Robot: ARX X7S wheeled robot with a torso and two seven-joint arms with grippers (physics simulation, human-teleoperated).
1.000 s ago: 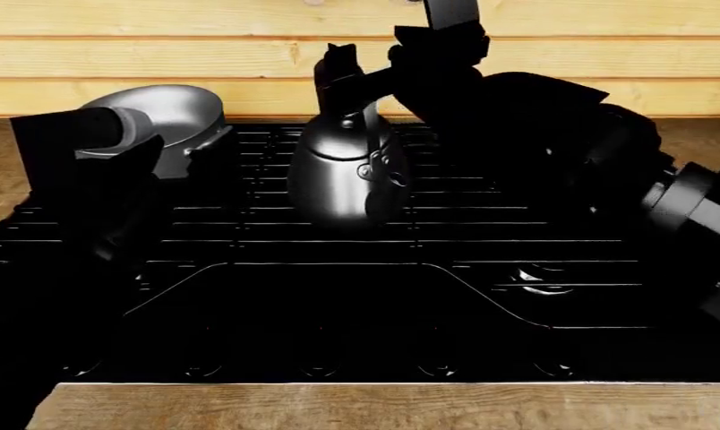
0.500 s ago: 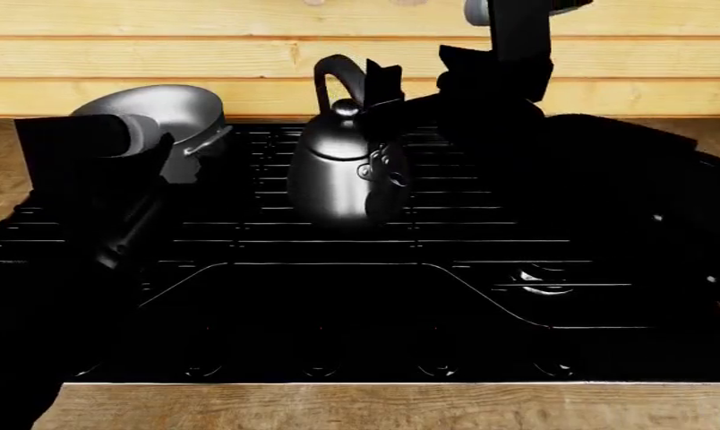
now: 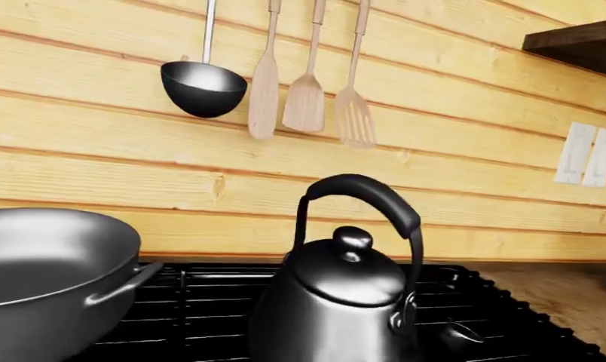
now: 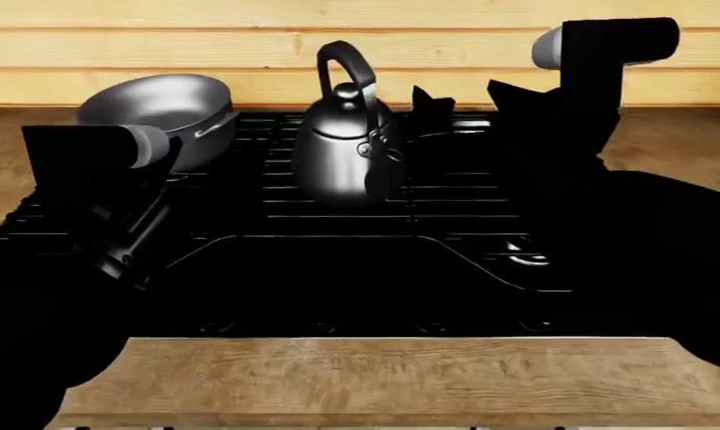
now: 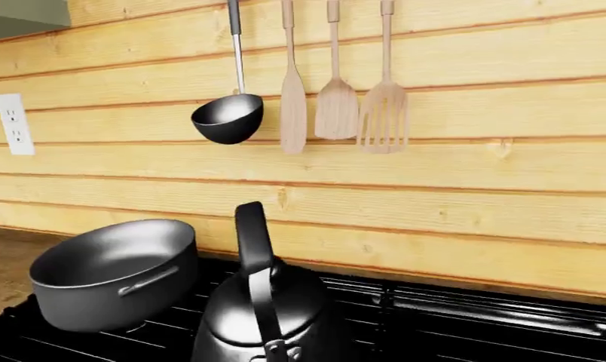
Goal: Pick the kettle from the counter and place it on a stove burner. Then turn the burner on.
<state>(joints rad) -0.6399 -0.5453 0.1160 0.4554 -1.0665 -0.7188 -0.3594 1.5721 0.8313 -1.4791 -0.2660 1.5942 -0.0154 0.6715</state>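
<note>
The kettle (image 4: 339, 152) stands upright on the black stove (image 4: 336, 260) beside the pan (image 4: 169, 107). Both arms' fingers are too dark to tell.

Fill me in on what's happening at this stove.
The kettle stands upright on the black stove grate, and nothing grips it. The right arm sits just beside it; the left arm is near the saucepan. Both grippers are too dark to read. No flame shows, so turning the burner on looks undone.
</note>
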